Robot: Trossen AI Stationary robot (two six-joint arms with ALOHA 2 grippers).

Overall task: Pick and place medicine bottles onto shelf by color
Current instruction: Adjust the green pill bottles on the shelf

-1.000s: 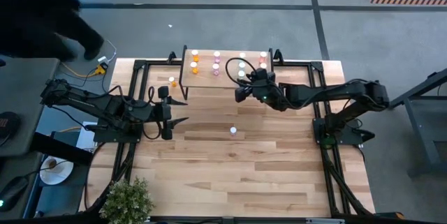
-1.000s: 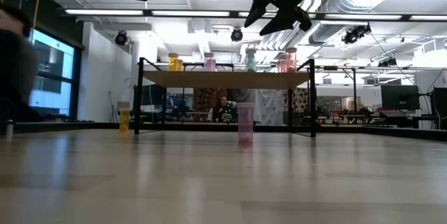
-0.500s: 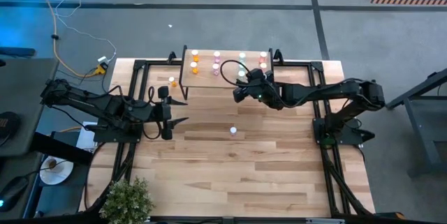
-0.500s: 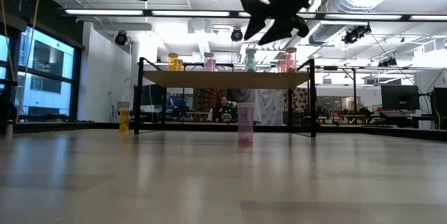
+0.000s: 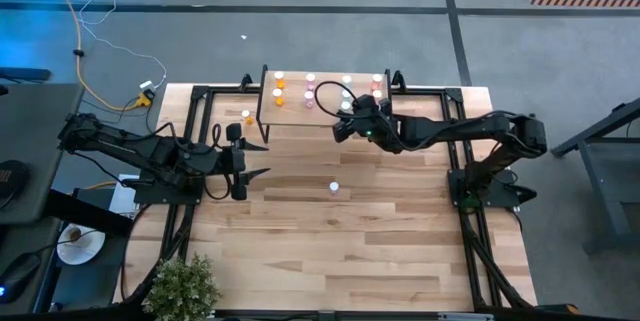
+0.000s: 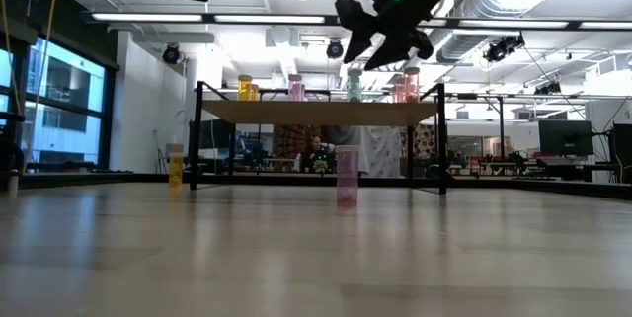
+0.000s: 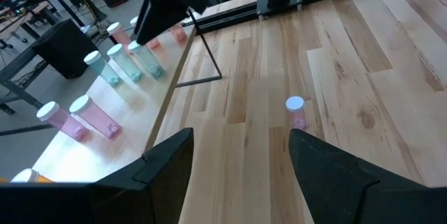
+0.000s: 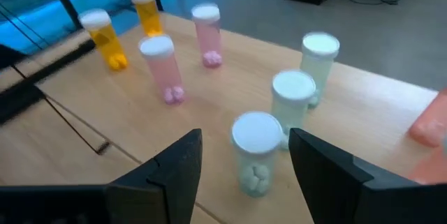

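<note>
The shelf [image 5: 325, 108] stands at the table's far edge and carries orange, pink, teal and red medicine bottles upright on their bases. My right gripper [image 5: 343, 128] hovers open above the shelf's near edge. In its wrist view the nearest teal bottle [image 8: 255, 155] stands just beyond its spread fingers, untouched. A pink bottle [image 5: 334, 188] stands alone on the table's middle. An orange bottle [image 5: 247, 116] stands on the table left of the shelf. My left gripper [image 5: 257, 159] waits open at the table's left, raised, facing the pink bottle [image 7: 296, 111].
The shelf's thin black legs [image 6: 441, 139] stand on the tabletop. A black frame [image 5: 200, 111] runs along the table's edges. A potted plant [image 5: 183, 286] sits at the near left corner. Bare wood lies around the lone pink bottle.
My right gripper has drifted a little toward the table's left and slightly down over the shelf's near edge, staying open. A person at the far left has left the view. No bottle has moved.
</note>
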